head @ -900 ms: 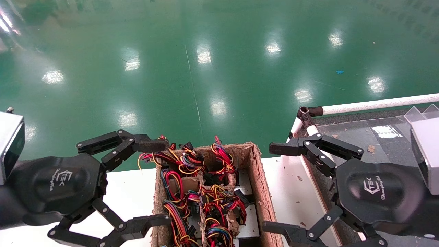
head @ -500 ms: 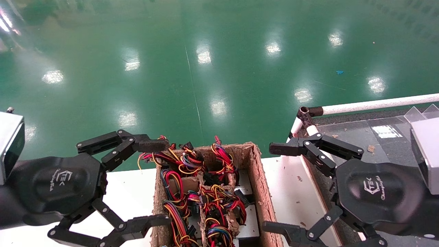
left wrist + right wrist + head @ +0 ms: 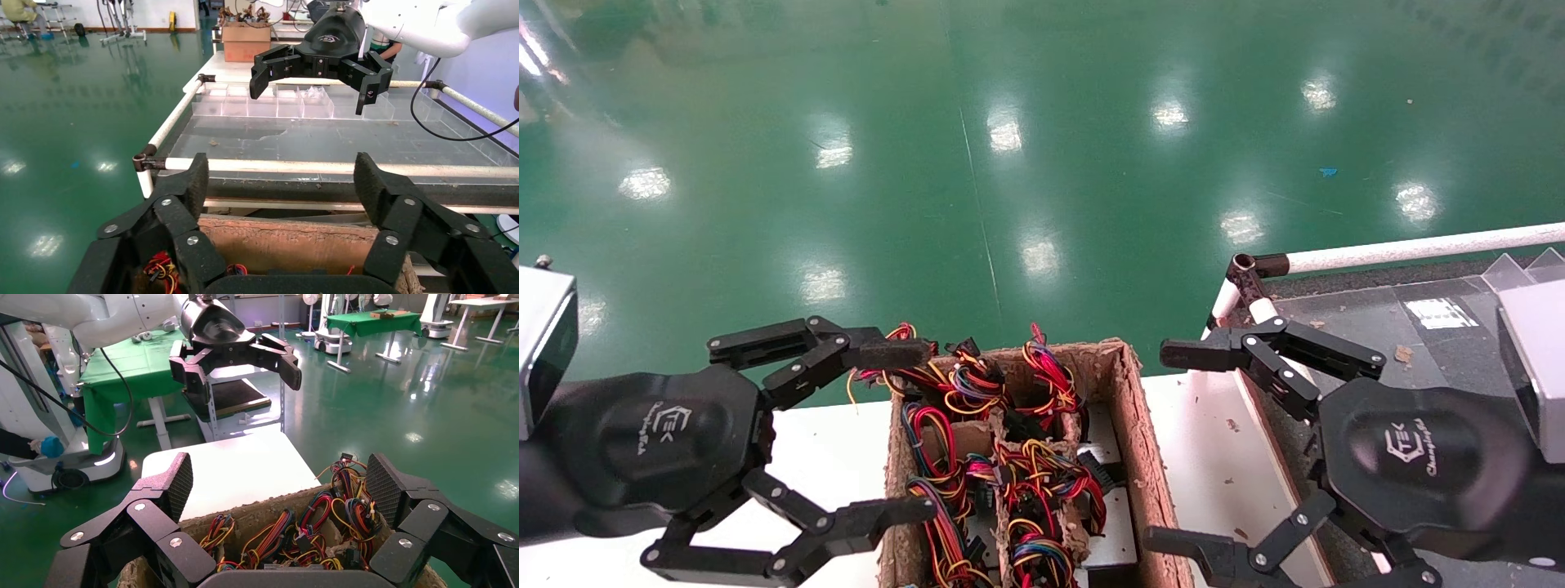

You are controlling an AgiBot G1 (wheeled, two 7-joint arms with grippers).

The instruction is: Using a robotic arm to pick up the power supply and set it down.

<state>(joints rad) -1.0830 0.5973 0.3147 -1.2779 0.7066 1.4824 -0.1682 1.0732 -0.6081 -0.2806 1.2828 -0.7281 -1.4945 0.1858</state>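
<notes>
A brown pulp box (image 3: 1144, 457) sits on the white table, filled with red, yellow, orange and black wire bundles (image 3: 1026, 482). The power supply bodies are mostly buried; only pale metal patches (image 3: 1101, 429) show under the wires. My left gripper (image 3: 895, 433) hovers open at the box's left wall, its fingers spanning that edge. In the left wrist view the left gripper (image 3: 281, 184) holds nothing. My right gripper (image 3: 1177, 447) stays open just right of the box, also empty, and the right wrist view looks between the right gripper's (image 3: 281, 481) fingers onto the wires (image 3: 306, 530).
The white table (image 3: 829, 457) extends left of the box. On the right stands a rack with a white pipe rail (image 3: 1418, 245) and a dark surface (image 3: 1361, 318) carrying clear plastic dividers (image 3: 275, 107). Green floor lies beyond.
The left gripper has stayed in place, but its two fingers stand a little closer together. The right gripper and the box have not moved.
</notes>
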